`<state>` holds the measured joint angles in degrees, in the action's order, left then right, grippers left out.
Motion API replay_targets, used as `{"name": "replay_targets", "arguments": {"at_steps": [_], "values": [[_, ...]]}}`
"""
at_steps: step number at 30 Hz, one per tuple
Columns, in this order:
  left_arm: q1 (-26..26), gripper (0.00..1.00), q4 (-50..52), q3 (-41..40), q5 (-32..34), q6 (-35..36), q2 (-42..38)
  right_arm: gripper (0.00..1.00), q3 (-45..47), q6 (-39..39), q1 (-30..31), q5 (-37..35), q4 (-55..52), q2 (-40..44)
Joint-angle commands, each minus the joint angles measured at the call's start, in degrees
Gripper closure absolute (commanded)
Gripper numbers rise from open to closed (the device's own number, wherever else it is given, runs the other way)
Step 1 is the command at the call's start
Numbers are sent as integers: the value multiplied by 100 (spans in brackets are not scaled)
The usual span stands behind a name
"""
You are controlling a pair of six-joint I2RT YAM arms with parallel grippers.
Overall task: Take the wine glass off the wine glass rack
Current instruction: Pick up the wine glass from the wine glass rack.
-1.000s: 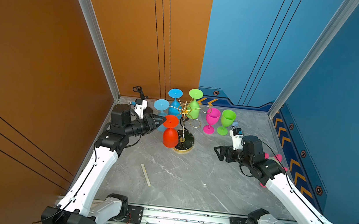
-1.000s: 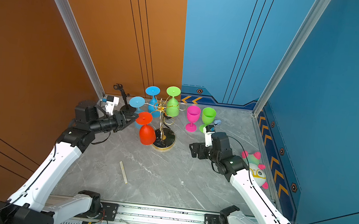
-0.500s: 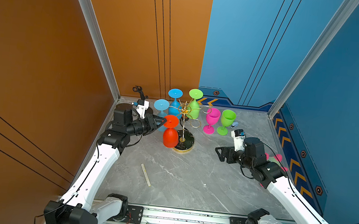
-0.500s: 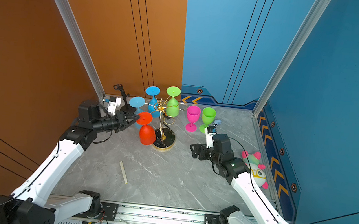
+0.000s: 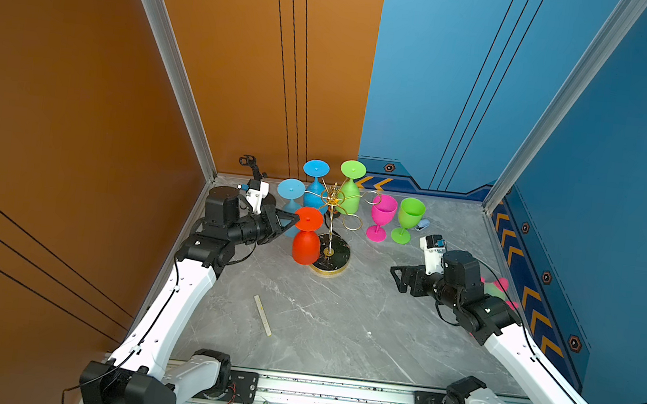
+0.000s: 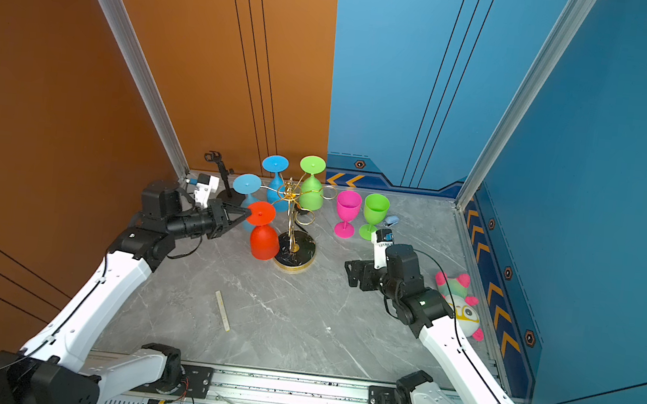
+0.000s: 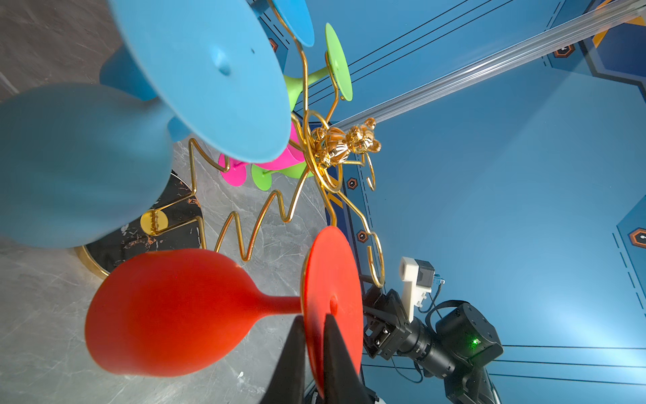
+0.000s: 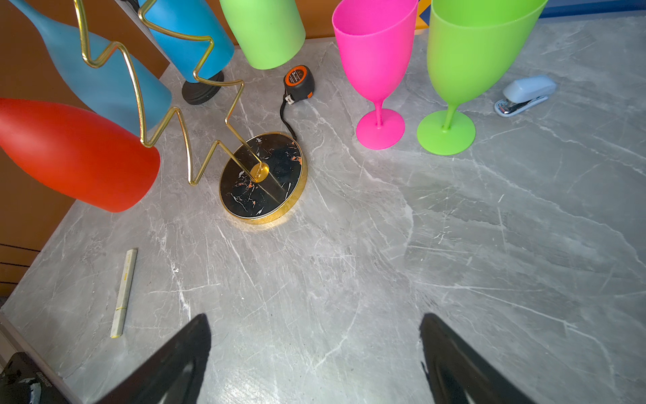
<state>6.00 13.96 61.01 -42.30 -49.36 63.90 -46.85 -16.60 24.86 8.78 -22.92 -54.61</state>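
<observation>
I am pinching my left claw [image 7: 312, 320], wider a second ago, onto the foot of the red wine glass [image 7: 167, 311], which is hanging from the wine glass rack [image 5: 339, 250] just beyond my fingertips; sliding it off looks next.

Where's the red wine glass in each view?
Top view: red wine glass hangs left of the rack base.
Top view: same, glass left of base.
Left wrist: foreground, foot pinched by left gripper.
Right wrist: frame edge.
Shared landmark: rack base.
</observation>
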Motion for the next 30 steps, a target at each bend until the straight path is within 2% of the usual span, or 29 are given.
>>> {"name": "replay_targets", "arguments": {"at_steps": [1,8,18,30], "values": [[-46,89,19,-28,-121,32,18,6,92,-89,45,-122,-29,126],[-51,93,-12,-36,-176,-47,-43,6,104,-81,45,-137,-39,126],[-64,98,-621,-158,-397,-478,-73,6,116,-89,45,-183,-57,148],[-181,100,-1868,-569,-834,-1628,-25,6,115,-107,46,-205,-109,226]]}}
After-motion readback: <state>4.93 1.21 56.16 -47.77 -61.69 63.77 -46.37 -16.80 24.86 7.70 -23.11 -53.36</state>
